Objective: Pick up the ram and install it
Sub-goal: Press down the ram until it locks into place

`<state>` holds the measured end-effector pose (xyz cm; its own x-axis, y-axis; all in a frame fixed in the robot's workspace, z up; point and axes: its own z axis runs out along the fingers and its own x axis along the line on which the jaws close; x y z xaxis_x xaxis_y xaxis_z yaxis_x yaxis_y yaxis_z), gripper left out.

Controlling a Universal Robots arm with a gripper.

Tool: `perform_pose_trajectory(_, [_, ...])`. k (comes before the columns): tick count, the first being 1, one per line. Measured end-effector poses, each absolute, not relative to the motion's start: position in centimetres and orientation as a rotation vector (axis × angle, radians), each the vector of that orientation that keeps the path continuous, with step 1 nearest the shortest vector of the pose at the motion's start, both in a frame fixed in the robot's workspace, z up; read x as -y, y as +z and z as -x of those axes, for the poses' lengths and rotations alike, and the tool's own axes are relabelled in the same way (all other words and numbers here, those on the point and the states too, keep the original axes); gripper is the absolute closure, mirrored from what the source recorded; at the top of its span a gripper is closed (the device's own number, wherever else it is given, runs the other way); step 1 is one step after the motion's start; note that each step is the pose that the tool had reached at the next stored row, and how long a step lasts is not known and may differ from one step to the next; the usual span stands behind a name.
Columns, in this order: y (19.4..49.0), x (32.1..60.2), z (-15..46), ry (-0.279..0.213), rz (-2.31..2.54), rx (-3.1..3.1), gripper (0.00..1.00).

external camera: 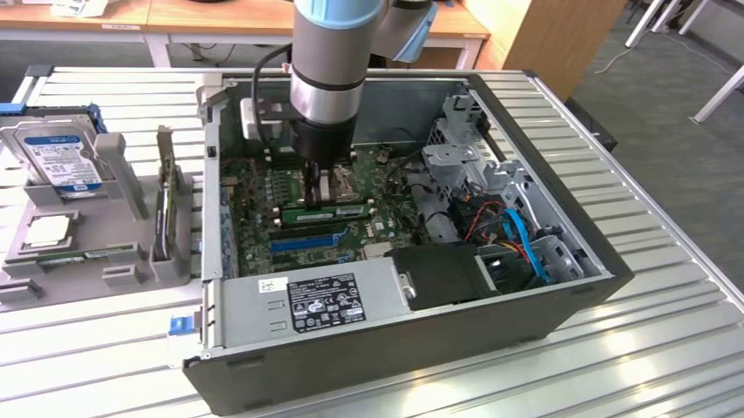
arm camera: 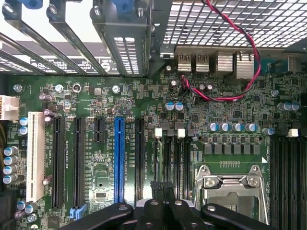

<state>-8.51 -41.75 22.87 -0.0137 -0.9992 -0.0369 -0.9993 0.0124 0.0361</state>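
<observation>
Slatted metal table [external camera: 651, 261], grey carpet and wooden desks behind it. An open computer case [external camera: 465, 348] is laid flat on the table, and the arm is lowered straight down into it from above. The gripper [arm camera: 163, 186] is seen with fingers drawn tight together, just above the motherboard [arm camera: 96, 96], between the blue slot [arm camera: 119, 158] and the processor socket [arm camera: 230, 191]. The ram [external camera: 329, 212] is seen edge-up directly below the gripper at the memory slots; whether it is pinched cannot be told. Red-black wires [arm camera: 240, 43] are strung beyond the gripper. The power supply [external camera: 314, 300] is near; the hard drive [external camera: 58, 157] and processor chip [external camera: 47, 231] are well apart, outside the case.
</observation>
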Motion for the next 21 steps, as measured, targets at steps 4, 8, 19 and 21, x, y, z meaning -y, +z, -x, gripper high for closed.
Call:
perform_pose_trajectory(4, [22.72,41.75,8.52,0.081,2.206,-2.235,0.90])
perform_pose_trajectory(8, [22.70,41.75,8.52,0.081,2.206,-2.235,0.90])
perform_pose_trajectory(19, [22.37,41.75,8.52,0.081,2.206,-2.235,0.90])
perform_pose_trajectory(21, [22.30,41.75,8.52,0.081,2.206,-2.235,0.90])
